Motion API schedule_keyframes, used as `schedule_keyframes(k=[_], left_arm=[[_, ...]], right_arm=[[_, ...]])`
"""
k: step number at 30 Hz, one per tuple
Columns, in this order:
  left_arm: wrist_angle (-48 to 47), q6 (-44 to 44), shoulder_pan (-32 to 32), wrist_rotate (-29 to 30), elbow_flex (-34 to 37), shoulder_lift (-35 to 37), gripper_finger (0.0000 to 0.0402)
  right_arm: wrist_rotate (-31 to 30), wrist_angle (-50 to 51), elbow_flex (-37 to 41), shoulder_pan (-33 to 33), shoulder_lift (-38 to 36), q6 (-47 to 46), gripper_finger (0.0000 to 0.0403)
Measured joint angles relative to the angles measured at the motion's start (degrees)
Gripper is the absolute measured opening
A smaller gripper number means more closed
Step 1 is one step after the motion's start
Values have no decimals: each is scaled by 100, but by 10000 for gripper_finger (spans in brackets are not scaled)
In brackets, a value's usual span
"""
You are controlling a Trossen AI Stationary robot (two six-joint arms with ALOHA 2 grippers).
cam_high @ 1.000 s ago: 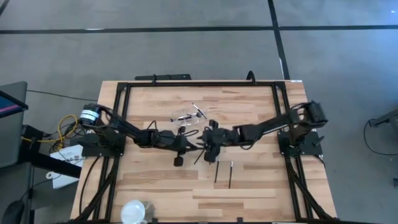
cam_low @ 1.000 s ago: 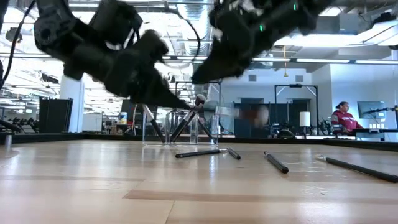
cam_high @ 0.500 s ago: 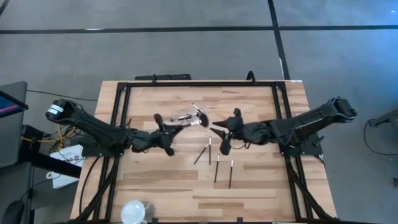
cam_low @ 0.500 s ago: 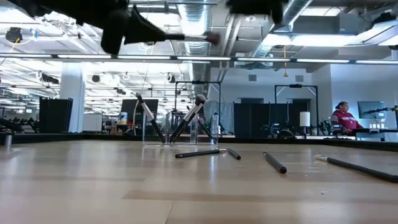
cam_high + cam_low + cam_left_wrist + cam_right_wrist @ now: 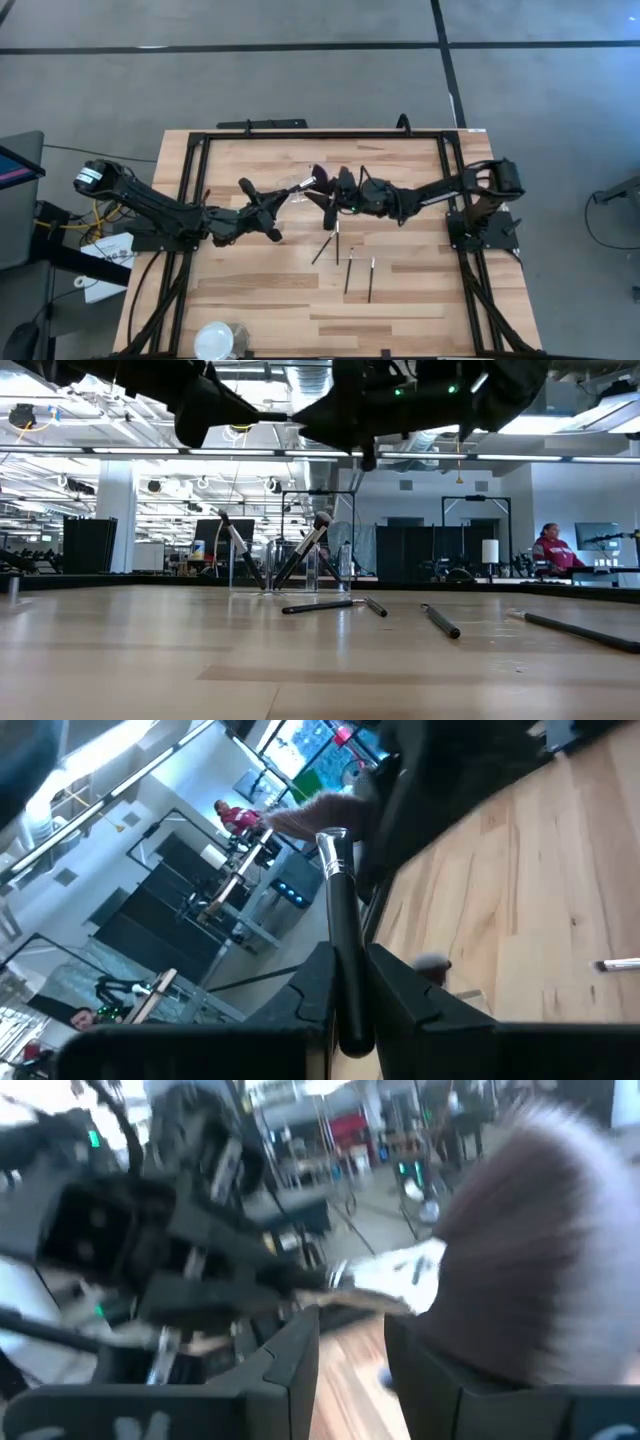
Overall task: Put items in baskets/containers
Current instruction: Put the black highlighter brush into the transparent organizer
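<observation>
Left gripper: left of centre in the overhead frame, raised off the table. Its dark fingers are clamped on the thin black handle of a fluffy makeup brush with a silver ferrule; the bristle end reaches toward the frame's centre and is half lost against the other arm.

Right gripper: just right of the held brush's tip, centre of the overhead frame, also aloft. In the right wrist view a large blur of brownish bristles fills the frame's right side beside the two fingers; whether they are parted on nothing or closing on the brush cannot be told.

Small clear plastic container: upright on the light wooden table, left of centre in the level view, at mid-depth. Several dark-handled brushes lean inside it, tips up. From overhead it is partly covered by the two grippers.

Loose brushes: four lie flat below centre in the overhead frame — two slanted ones close together, two near-vertical ones lower and to the right. In the level view one of these runs to the right edge.

Round white and clear object: bottom edge of the overhead frame, cut off.

Person in a red top: far right background, seated, small.
</observation>
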State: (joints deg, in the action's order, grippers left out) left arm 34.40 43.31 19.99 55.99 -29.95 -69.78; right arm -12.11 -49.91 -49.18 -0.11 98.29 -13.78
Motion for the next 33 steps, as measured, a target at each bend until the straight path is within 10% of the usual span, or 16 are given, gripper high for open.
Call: schedule_keyframes(k=[33], left_arm=[[151,-179,-4,-346,-4,-2,40]], right_arm=[[418,-1109,-5,-191,228,-278,104]])
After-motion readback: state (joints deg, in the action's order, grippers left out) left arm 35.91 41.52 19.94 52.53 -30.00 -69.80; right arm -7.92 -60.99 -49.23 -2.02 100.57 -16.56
